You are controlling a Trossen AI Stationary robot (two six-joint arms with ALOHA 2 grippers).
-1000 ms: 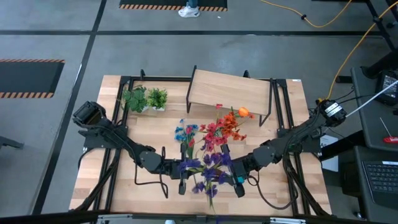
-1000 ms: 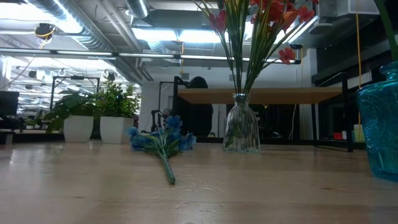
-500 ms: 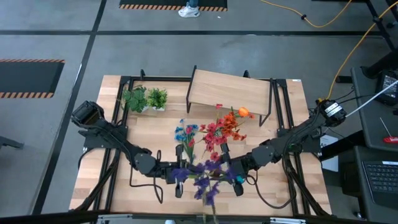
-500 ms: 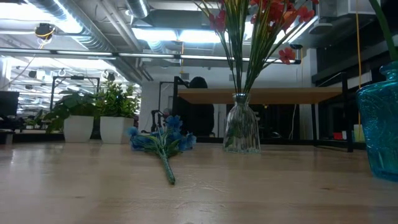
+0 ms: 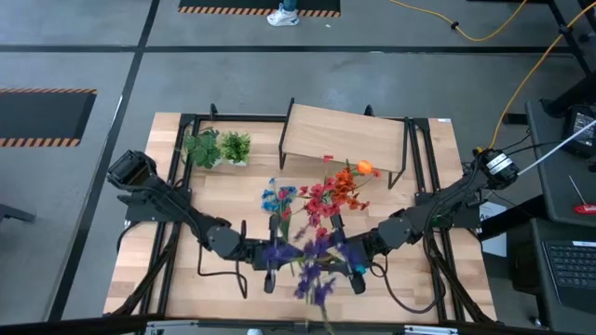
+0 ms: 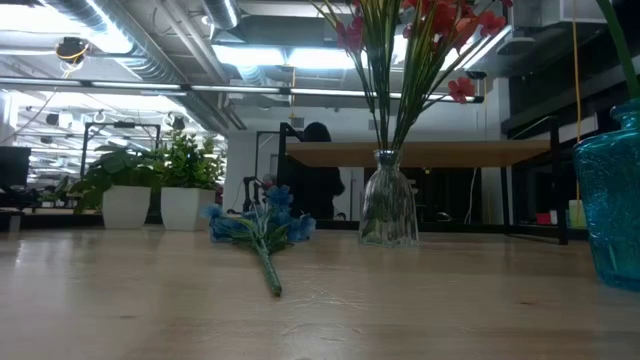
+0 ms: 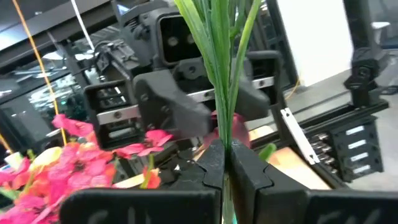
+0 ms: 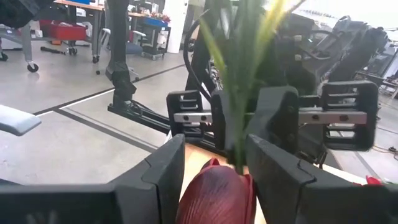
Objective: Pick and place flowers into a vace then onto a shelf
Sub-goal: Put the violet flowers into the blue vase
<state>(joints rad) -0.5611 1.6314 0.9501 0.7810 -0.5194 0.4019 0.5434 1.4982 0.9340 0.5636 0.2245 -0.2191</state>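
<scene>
A bunch of purple flowers (image 5: pixel 312 265) stands upright in the air near the table's front edge, between my two grippers. My left gripper (image 7: pixel 225 168) is shut on its green stems (image 7: pixel 219 74). Facing it, my right gripper (image 8: pixel 216 155) is part open around a dark red tulip bloom. Red and orange flowers (image 5: pixel 331 195) stand in a clear glass vase (image 6: pixel 388 210) at mid-table. A blue bunch (image 6: pixel 262 225) lies flat on the tabletop. The shelf (image 5: pixel 345 135) stands at the far side. My left gripper pinches the bundled green stems (image 7: pixel 222 134) between its two fingers, coming level from the table's left and lying across them. The stems stand upright and run on above the fingers. My right gripper has the dark red tulip bloom between its two fingers (image 8: pixel 163 168), coming level from the right. What is under the bloom is hidden.
A teal glass vase (image 6: pixel 610 200) stands on the tabletop at the near right, with a green stem (image 6: pixel 615 40) above it. Two potted plants (image 5: pixel 219 147) stand at the far left. A person (image 6: pixel 318 150) shows beyond the shelf in the room.
The purple blossoms have swayed a little toward the table's near edge. Both grippers have kept their places, and the left one its hold.
</scene>
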